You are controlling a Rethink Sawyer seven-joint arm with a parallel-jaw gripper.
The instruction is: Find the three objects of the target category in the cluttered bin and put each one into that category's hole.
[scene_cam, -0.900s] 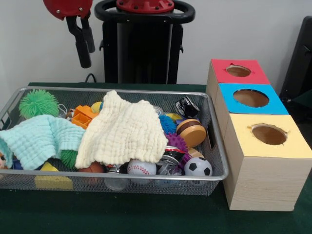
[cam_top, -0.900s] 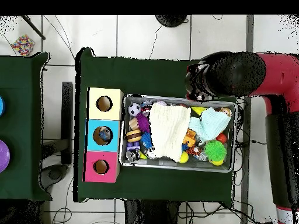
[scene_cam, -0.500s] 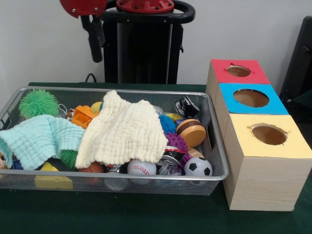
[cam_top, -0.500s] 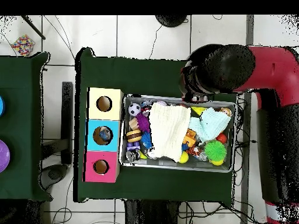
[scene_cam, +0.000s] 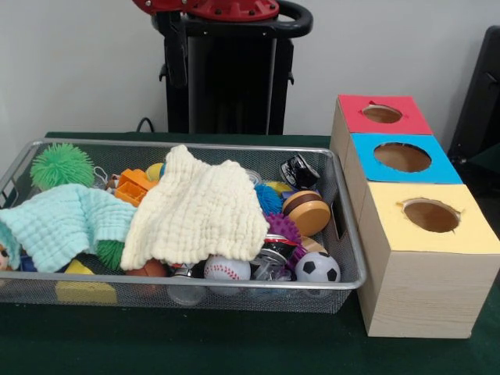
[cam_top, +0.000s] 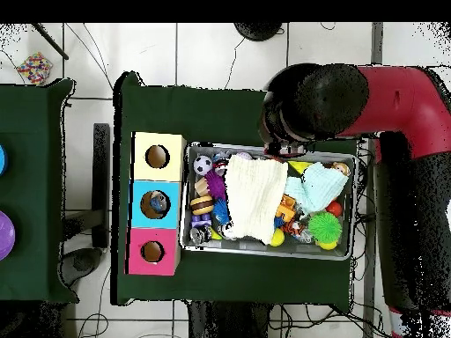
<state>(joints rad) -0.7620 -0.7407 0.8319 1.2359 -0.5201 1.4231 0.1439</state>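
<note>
Overhead view, red arm [cam_top: 388, 88] bent above the bin [cam_top: 354, 207] rim, fingers' state cannot be told.

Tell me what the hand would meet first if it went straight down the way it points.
Probably the cream cloth or the rim of the bin beside it. The hand hangs high above both, and depth is unclear.

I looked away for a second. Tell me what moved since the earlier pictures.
Only the arm moved: in the front view its gripper slid rightward along the top and rose, now in front of the black pedestal. It took hold of nothing. The bin, cream cloth, toys and three boxes stayed put.
</note>
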